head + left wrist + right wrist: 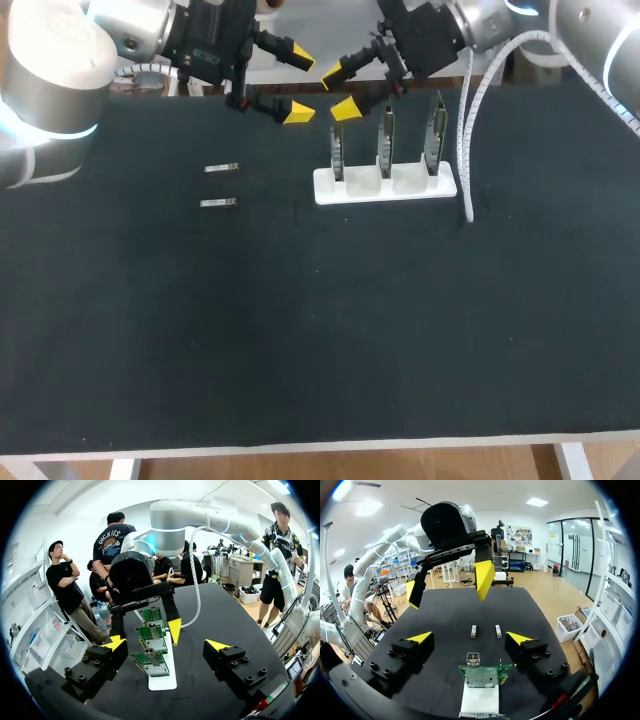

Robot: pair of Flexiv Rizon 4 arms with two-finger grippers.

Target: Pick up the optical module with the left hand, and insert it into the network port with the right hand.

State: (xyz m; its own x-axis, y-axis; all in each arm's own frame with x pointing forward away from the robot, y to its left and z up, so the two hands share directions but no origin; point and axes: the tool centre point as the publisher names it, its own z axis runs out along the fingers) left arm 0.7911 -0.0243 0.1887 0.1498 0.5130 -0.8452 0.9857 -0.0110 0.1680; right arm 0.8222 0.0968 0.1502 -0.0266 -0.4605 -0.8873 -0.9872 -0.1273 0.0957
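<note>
Lying flat on the black table, one silver module is seen just beside a second module, well apart from both arms. Three circuit boards are held upright in a white stand. Over the table's far edge, the left gripper and the right gripper are each spread wide and empty.

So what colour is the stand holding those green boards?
White. The stand shows best in the head view.
</note>
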